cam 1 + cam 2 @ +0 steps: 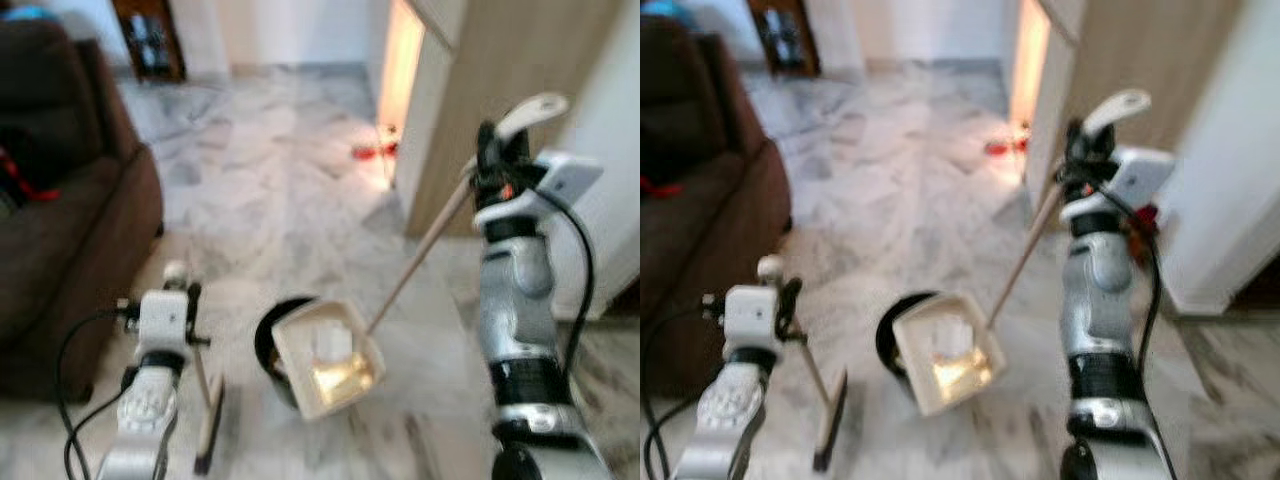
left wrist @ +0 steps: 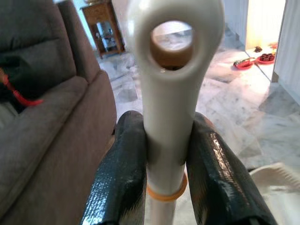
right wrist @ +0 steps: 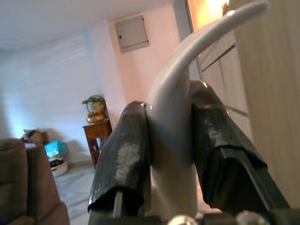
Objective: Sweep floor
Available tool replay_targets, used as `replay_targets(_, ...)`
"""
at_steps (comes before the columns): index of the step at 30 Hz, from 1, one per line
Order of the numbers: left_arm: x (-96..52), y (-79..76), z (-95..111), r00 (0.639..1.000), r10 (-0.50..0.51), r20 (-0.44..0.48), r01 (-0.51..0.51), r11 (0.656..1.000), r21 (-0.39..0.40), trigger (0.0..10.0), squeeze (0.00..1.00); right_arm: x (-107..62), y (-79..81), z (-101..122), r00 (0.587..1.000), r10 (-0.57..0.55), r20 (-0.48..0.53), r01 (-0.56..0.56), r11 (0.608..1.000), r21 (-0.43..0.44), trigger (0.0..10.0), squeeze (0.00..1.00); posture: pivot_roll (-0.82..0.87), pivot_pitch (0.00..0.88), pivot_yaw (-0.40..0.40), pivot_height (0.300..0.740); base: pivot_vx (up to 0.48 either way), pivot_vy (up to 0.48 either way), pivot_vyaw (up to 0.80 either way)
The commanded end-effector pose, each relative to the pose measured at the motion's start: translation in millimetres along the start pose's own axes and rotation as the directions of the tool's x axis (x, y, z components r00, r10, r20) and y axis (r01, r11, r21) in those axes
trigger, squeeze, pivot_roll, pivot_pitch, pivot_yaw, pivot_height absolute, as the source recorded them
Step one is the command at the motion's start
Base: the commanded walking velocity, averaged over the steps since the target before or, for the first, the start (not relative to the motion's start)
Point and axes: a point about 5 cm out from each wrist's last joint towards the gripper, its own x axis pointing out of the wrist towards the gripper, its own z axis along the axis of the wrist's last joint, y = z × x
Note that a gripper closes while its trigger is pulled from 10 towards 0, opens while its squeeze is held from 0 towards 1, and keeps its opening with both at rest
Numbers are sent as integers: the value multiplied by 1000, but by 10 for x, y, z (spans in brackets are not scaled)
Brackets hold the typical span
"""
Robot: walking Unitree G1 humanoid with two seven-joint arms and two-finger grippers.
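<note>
Tools both clamped: left tool [image 2: 166, 173] on the broom handle [image 2: 171, 93], right tool [image 3: 171, 154] on the dustpan handle [image 3: 187, 79].

head views blurred | bin [image 1: 268, 335] half hidden behind dustpan [image 1: 330, 355]

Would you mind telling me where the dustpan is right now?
In the left eye view the dustpan hangs low at centre, tilted over a black bin, its long handle rising to the right gripper, with the broom to its left.
</note>
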Motion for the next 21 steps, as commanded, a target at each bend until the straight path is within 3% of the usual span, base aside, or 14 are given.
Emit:
replay_targets(1,50,-29,126,998,-7,58,6,1000,17,10000,0,35,-76,148,997,-34,74,32,999,25,10000,0,54,0,23,740,435,0,0)
replay_targets(12,65,34,137,998,9,66,-11,1000,20,10000,0,33,-68,149,997,-26,77,24,999,29,10000,0,52,0,23,740,419,0,0)
replay_targets(17,73,21,165,997,8,80,-9,1000,12,10000,0,77,-27,277,988,-6,154,-4,998,68,10000,0,55,0,21,740,418,0,0)
replay_targets(21,70,9,164,997,5,80,-5,1000,9,10000,0,86,-23,290,987,2,159,-13,998,64,10000,0,54,0,21,740,413,0,0)
